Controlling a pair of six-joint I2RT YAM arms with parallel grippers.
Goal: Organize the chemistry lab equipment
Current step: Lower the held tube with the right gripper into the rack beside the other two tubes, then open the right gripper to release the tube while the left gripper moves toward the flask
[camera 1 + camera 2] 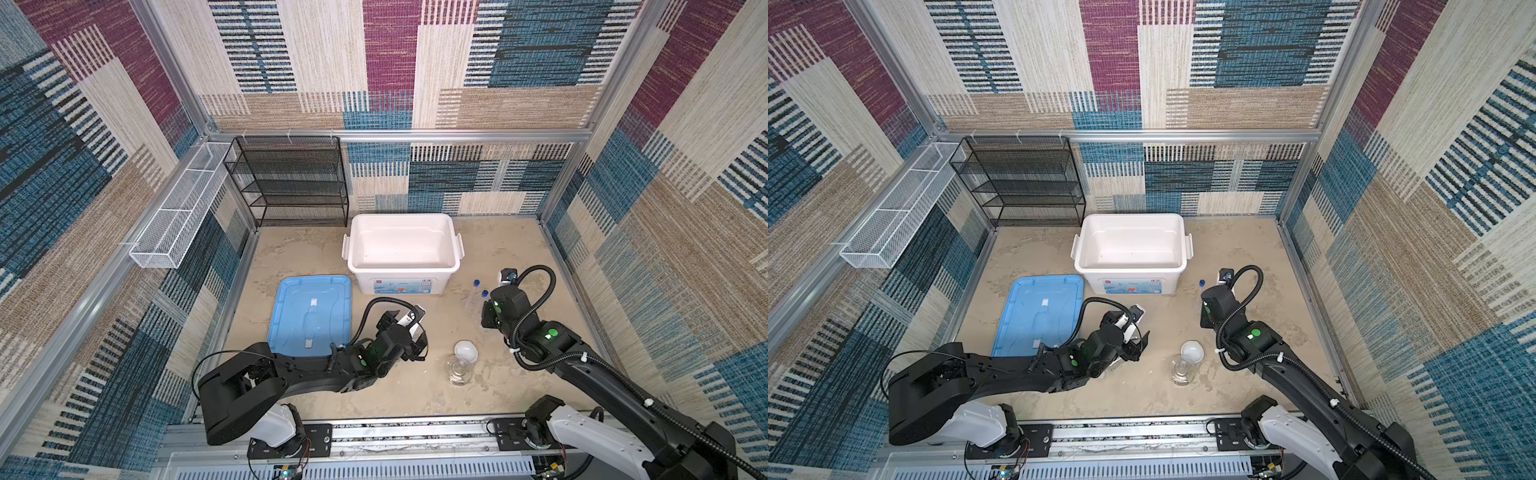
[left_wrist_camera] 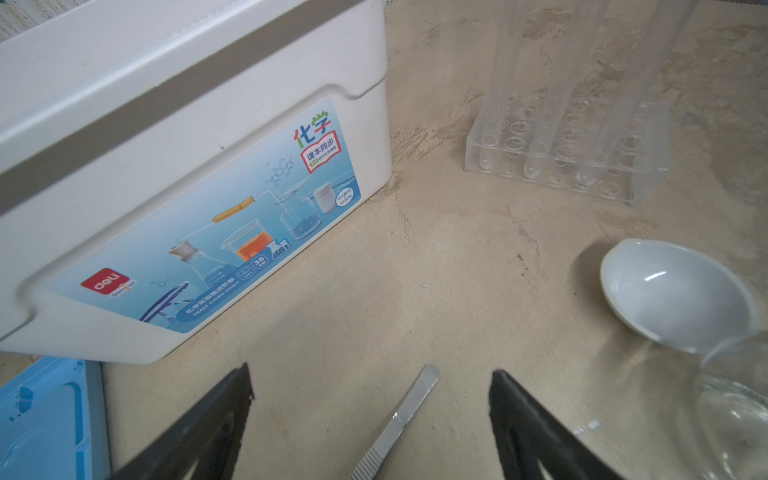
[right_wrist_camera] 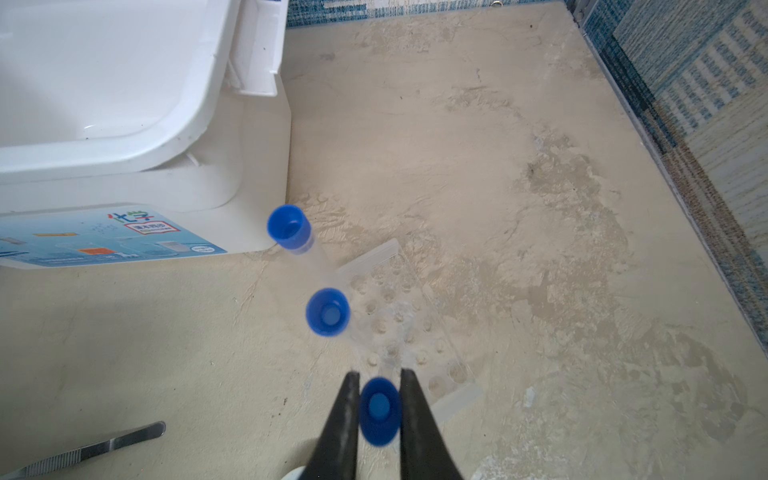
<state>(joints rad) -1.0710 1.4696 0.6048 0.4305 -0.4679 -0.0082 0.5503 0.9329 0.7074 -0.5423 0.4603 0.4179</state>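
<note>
We found the right gripper (image 3: 381, 375) pinching the blue cap of a test tube (image 3: 379, 409); the left gripper (image 2: 370, 369) stood spread over the tweezers (image 2: 405, 409) on the tabletop (image 2: 374, 270).

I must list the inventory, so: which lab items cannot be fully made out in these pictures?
Tweezers: cut off by the edge in both wrist views; the left arm covers them in both top views.
Third test tube: right wrist view shows only its blue cap, in the shut right gripper; the right arm hides it in both top views.
Clear glassware: too transparent in both top views to count pieces.
</note>
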